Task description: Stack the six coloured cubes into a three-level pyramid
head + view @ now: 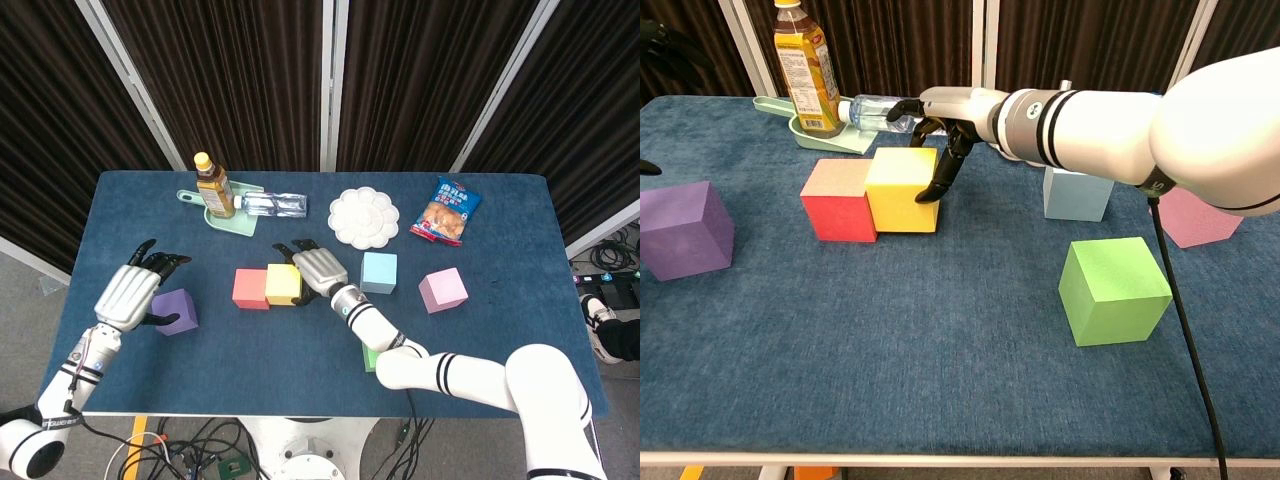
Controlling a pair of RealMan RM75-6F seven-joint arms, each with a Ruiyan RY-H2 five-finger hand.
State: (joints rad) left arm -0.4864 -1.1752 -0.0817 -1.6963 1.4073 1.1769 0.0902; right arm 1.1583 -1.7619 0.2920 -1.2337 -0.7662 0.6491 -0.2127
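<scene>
- Black fingertips [930, 192] of the right hand [312, 268] press the right face of the yellow cube [902, 189]; the fingers are spread and curved around the cube.
- Yellow cube and red cube [840, 199] stand side by side, faces touching, on the blue table [940, 360].
- Right forearm [1090, 135] reaches across in front of the light-blue cube [379, 272], which stands just right of the hand.
- Green cube [1113, 290] sits nearer the table's front edge; in the head view the arm partly covers it.
- Pink cube [443, 290] lies further right, apart from the others.
- Left hand [130, 295] hangs over the purple cube [176, 311], fingers apart, not touching the cube.
- Rear of table: tea bottle [214, 188] upright on a green tray [236, 222], clear bottle [273, 205] lying down, white plate [364, 217], snack bag [446, 211].
</scene>
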